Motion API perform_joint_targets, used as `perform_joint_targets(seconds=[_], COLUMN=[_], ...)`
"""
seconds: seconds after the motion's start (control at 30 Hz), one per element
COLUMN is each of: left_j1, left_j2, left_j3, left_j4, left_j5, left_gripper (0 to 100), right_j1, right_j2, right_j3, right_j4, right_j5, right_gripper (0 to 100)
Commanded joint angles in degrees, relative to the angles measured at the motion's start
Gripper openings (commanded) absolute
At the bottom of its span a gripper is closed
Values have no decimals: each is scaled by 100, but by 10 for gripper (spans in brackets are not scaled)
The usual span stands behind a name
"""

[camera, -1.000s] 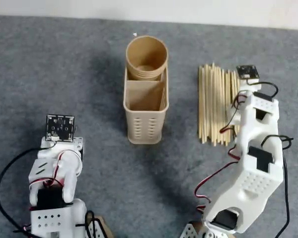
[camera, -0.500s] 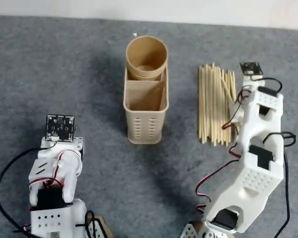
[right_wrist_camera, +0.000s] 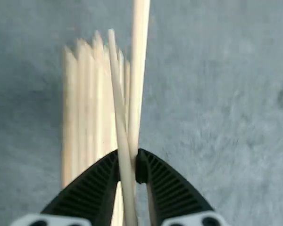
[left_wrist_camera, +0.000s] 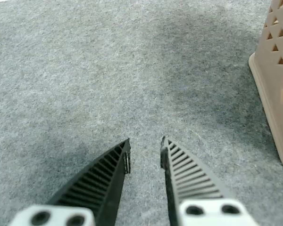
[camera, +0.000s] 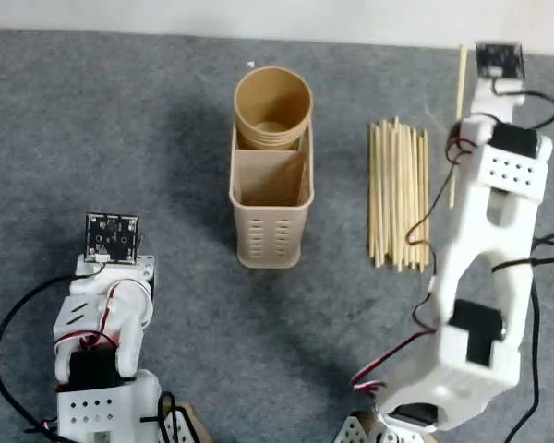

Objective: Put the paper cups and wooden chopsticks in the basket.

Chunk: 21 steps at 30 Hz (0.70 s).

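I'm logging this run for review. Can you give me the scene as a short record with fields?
paper cups: stacked in the far compartment of the basket
chopstick pile: on the table, right of the basket
right gripper: shut on two held chopsticks, beside the pile
left gripper: open, holding nothing
remaining: chopsticks not yet in basket

Beige basket (camera: 270, 242), its walls patterned with small triangular cut-outs; light-brown paper cups (camera: 273, 106) inside the basket; pale wooden chopsticks (camera: 399, 194) beside the basket; mottled grey carpet (camera: 120, 120) beneath. The left gripper (left_wrist_camera: 145, 150) and right gripper (right_wrist_camera: 127, 157), 2 in all, are black and ridged.
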Motion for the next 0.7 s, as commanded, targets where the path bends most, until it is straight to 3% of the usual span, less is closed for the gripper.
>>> perform_joint_targets(seconds=[0.0, 0.2, 0.37, 0.67], left_j1=[84, 92, 92, 92], left_j2=[-48, -48, -48, -48], left_j3=[-13, -13, -13, -4], left_j4=[-105, -105, -105, -105], left_j5=[-62, -62, -62, -62], left_gripper=[140, 140, 140, 140], right_j1=[-286, -831, -1710, -3090], right_j2=[-752, -1385, -2114, -3046], right_j3=[-453, -1121, -1174, 752], right_j4=[22, 22, 22, -1516], right_j5=[-387, -1081, -1319, -1433], right_gripper=[8, 9, 6, 6])
